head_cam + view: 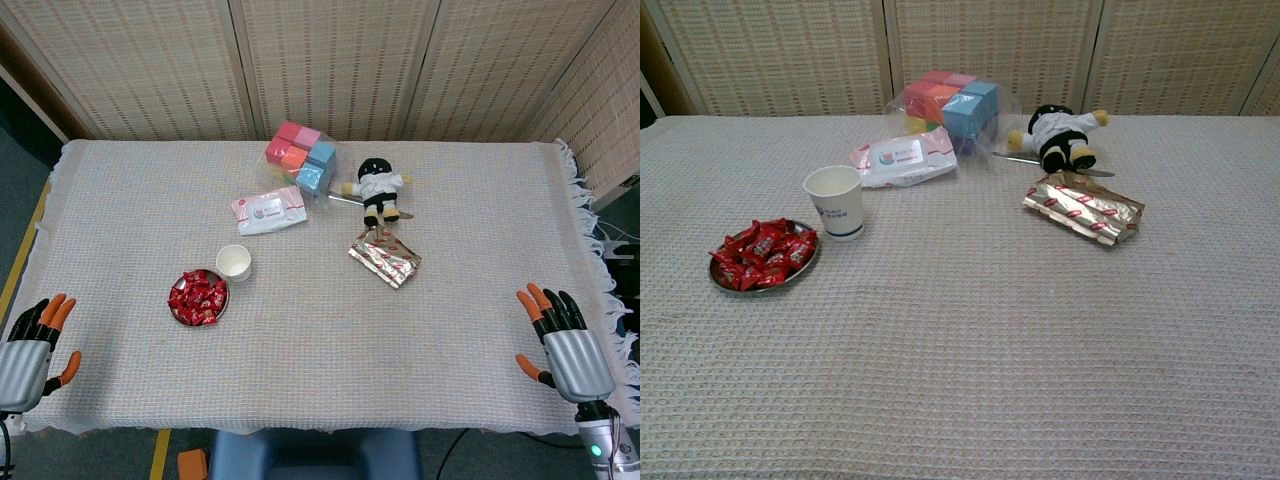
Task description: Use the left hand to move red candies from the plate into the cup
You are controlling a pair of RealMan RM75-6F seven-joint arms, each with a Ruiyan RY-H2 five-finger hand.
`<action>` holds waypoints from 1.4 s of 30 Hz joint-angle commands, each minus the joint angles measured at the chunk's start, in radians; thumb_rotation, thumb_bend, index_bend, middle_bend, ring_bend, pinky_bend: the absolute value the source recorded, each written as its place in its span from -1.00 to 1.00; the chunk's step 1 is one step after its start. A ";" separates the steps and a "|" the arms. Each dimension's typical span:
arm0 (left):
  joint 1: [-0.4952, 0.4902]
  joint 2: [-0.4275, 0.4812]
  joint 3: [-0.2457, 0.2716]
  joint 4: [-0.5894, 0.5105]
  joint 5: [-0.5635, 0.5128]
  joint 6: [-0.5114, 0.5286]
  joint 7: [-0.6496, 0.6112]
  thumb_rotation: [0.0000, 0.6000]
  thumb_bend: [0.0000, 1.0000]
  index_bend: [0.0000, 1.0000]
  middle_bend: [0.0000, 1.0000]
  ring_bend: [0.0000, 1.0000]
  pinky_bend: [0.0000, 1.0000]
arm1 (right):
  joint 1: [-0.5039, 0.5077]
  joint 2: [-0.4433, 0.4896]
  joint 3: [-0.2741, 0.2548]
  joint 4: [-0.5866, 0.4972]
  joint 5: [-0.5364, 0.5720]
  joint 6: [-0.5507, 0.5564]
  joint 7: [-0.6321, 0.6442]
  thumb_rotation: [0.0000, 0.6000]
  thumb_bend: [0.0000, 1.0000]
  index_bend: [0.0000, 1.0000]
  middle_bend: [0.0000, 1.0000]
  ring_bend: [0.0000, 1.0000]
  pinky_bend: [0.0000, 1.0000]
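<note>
1. Covering the whole work surface, the woven tablecloth (320,330) carries every item.
2. Left hand (30,345) – at the near left edge of the cloth, fingers spread apart, holding nothing. Right hand (562,345) sits at the near right edge, likewise spread and empty. Neither appears in the chest view.
3. Bag of coloured blocks (950,100) lies at the far centre, with the plush doll (1060,138) to its right.
4. Wet-wipe pack (905,160) lies just in front of the blocks.
5. Foil packet (1085,208) lies in front of the doll.
6. Plate (800,273) – left of centre, heaped with red candies (762,252).
7. Paper cup (835,200) stands upright just beyond the plate, on its right.
</note>
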 commanded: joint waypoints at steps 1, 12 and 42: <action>-0.016 -0.008 0.018 -0.014 0.032 -0.027 0.002 1.00 -0.17 -1.00 -1.00 -1.00 -0.59 | -0.006 0.004 0.000 -0.002 0.000 0.012 0.000 1.00 -0.73 -1.00 -1.00 -1.00 -1.00; -0.174 -0.149 -0.034 -0.014 -0.017 -0.245 0.195 1.00 -0.17 -1.00 -1.00 -1.00 -0.05 | -0.005 -0.011 0.015 0.006 0.027 0.005 -0.026 1.00 -0.72 -1.00 -1.00 -1.00 -1.00; -0.421 -0.416 -0.123 0.256 -0.251 -0.484 0.342 1.00 -0.16 -1.00 -0.79 -0.63 0.58 | 0.006 -0.013 0.037 0.010 0.112 -0.043 -0.058 1.00 -0.73 -1.00 -1.00 -1.00 -1.00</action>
